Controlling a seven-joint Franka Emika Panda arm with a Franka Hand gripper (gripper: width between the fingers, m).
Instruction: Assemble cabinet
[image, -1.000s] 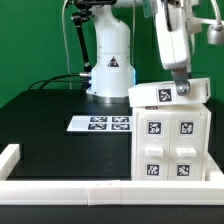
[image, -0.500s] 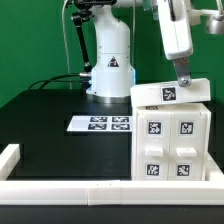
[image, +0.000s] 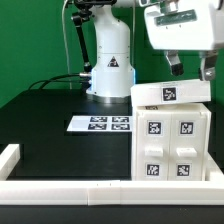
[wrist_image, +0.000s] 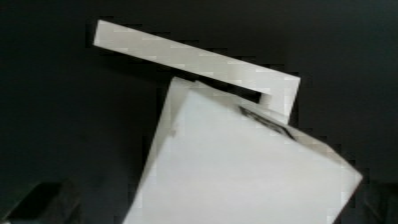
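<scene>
Gripper (image: 190, 70) jaws spread wide, gripping nothing. It hangs just above the cabinet (image: 170, 140), fingertips (image: 173, 70) clear of its top panel (image: 170, 94). Cabinet stands upright on the black table (image: 50, 130), tagged face toward the exterior camera. Top panel carries one tag and looks slightly askew. White border rail (image: 70, 186) runs just in front of the cabinet's foot. Marker board (image: 100, 123) lies flat to the exterior view's left of the cabinet, near but apart. Arm base (image: 108, 62) stands beyond the board, further from the cabinet. Wrist view is blurred: white cabinet surfaces on dark table.

arm (image: 182, 28): raised | end effector (image: 191, 69): jaws spread wide, pointing down, empty
</scene>
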